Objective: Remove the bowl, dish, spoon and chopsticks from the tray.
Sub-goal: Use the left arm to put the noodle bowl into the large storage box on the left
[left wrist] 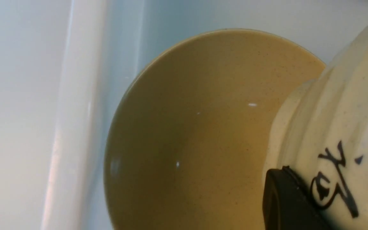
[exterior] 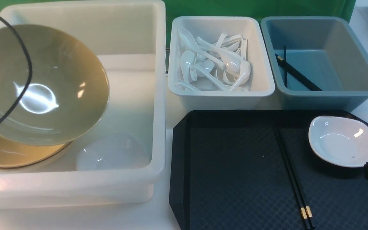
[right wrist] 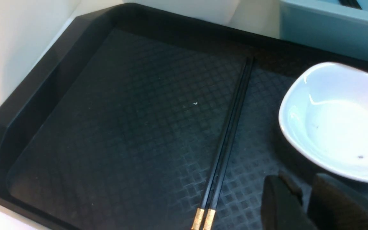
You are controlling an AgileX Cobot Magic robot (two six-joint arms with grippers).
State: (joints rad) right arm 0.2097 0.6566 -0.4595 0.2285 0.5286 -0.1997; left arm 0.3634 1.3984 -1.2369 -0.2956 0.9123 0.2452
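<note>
White tub [exterior: 160, 95]: bowl [exterior: 43, 86] hangs tilted inside it, wall pinched by left gripper [left wrist: 284, 195], above a second bowl [exterior: 5, 156]. Tray [exterior: 228, 179]: dish [exterior: 342, 140] at far right corner; chopsticks [exterior: 294, 179] side by side, mid-tray. Right gripper [right wrist: 303, 195]: slightly parted, empty, just beside dish.

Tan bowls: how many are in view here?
2. One bowl hangs tilted in the left hand over the white tub; a second bowl lies in that tub beneath it. More stacked underneath may be hidden.
</note>
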